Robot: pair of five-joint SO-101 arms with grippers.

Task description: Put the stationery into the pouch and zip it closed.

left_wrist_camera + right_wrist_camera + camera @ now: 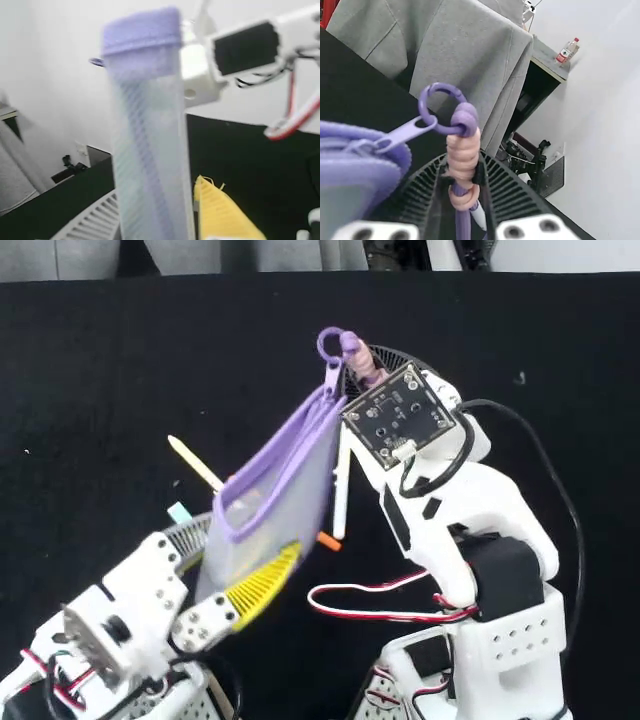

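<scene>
The left gripper (232,562) pinches the purple pouch (280,480) low down; the right gripper (362,368) squeezes its zipper charm (462,150).

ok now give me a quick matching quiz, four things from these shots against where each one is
Things:
1 pouch
2 stick
3 ring
4 charm

Places:
a flat on the table
b hooked to the zip pull
c in the right gripper, between its jaws
d off the table, low end in the left gripper

Pairs: 1-d, 2-a, 3-b, 4-c
</scene>
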